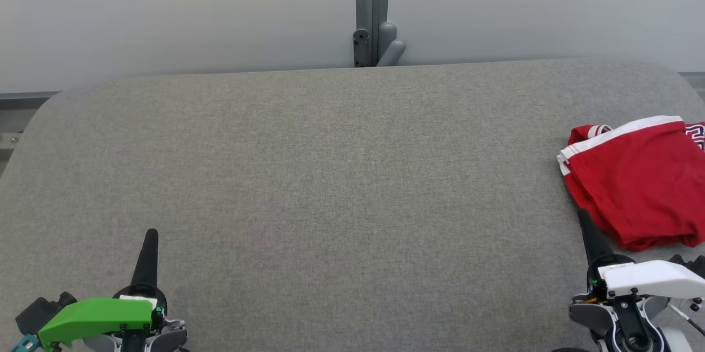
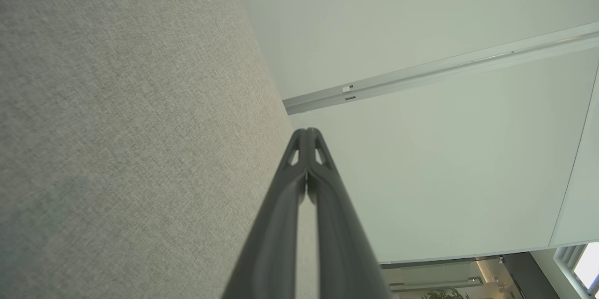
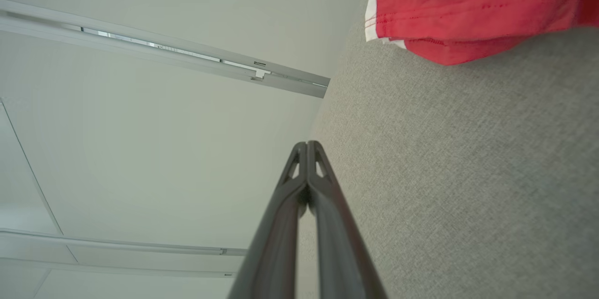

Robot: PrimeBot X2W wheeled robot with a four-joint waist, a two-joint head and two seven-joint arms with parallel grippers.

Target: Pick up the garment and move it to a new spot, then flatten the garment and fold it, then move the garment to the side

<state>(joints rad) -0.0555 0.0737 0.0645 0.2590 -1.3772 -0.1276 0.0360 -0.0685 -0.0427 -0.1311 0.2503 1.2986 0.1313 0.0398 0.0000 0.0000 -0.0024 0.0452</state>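
Note:
A red garment point(image 1: 639, 178) with white trim lies folded at the right edge of the grey fabric table point(image 1: 330, 176), partly cut off by the head view's border. In the right wrist view the garment point(image 3: 468, 4) fills the upper right. My right gripper point(image 1: 583, 215) is shut and empty, its tip just beside the garment's near left edge; its fingers point(image 3: 306, 147) press together. My left gripper point(image 1: 151, 233) rests at the lower left, far from the garment, also shut with nothing in it, its fingers point(image 2: 306, 133) closed tip to tip.
A pale wall runs behind the table, with a grey post and bracket point(image 1: 374, 27) at the back centre. The table's corners are rounded. Wide bare fabric spans the middle and left of the table.

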